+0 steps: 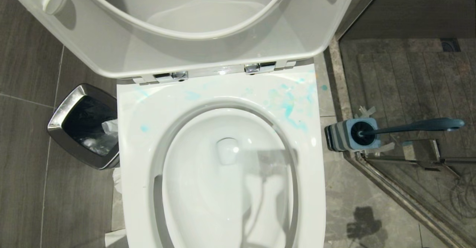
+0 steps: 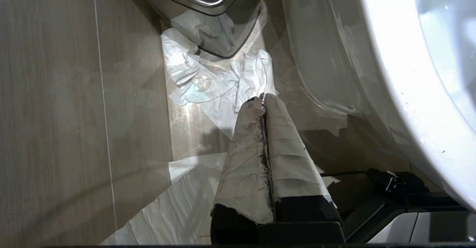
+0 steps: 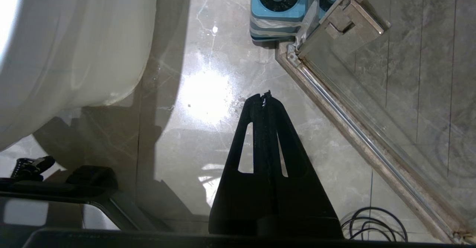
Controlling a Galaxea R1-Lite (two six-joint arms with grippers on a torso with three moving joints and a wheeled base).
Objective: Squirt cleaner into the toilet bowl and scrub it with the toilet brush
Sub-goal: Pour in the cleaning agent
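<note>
The white toilet bowl [image 1: 223,173] fills the middle of the head view, its seat and lid [image 1: 208,28] raised. Teal-blue smears mark the rim [image 1: 290,105] behind the opening. The toilet brush [image 1: 412,126] stands in its square blue-grey holder [image 1: 351,134] on the floor to the right of the toilet, handle leaning right. The cleaner is out of view. My left gripper [image 2: 263,98], fingers wrapped in white tape, hangs shut and empty over the floor left of the toilet. My right gripper [image 3: 264,98] is shut and empty above the tiles, short of the brush holder [image 3: 277,10].
A steel square-rimmed waste bin [image 1: 72,114] stands left of the toilet, with crumpled white tissue [image 2: 208,80] on the floor beside it. A glass shower door with a metal frame [image 1: 405,196] runs diagonally on the right. Black cables [image 3: 379,224] lie by it.
</note>
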